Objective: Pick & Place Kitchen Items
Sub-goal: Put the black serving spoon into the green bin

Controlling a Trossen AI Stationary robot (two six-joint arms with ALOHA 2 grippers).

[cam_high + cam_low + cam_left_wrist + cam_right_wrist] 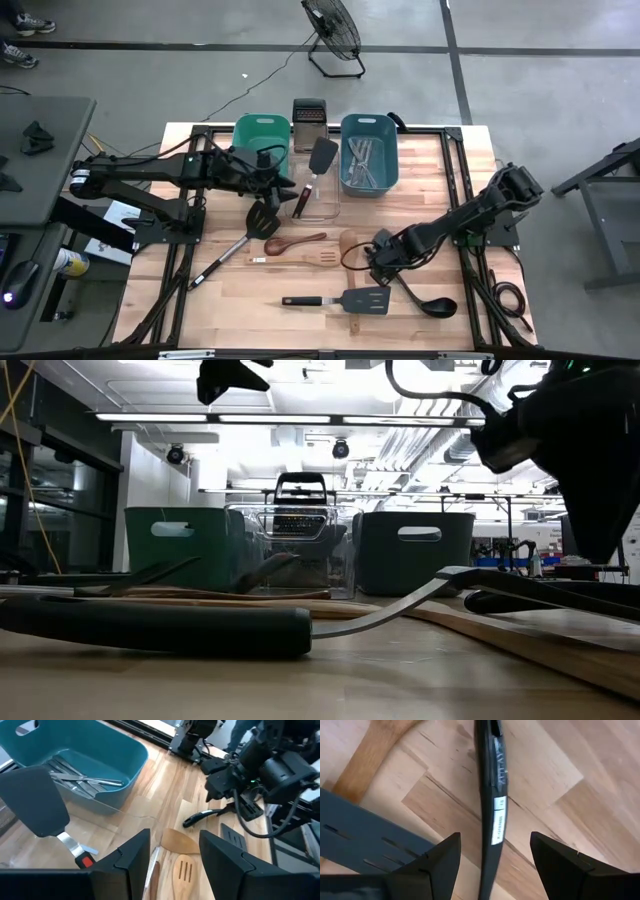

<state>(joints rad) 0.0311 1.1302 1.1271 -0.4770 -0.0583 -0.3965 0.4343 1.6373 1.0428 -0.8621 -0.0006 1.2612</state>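
Observation:
My right gripper is open, low over the table near its front right. Its fingers stand on either side of the black ladle's handle without touching it. The ladle lies flat, its bowl toward the near right. My left gripper is open and empty, beside the clear tub. A black turner rests slanted in that tub, its head on the far rim. A black slotted turner, a wooden spoon and wooden spatulas lie on the table.
A blue tub with silver metal utensils and a teal tub stand at the far edge, with a steel box grater between them. A black slotted utensil with a silver handle lies left of centre.

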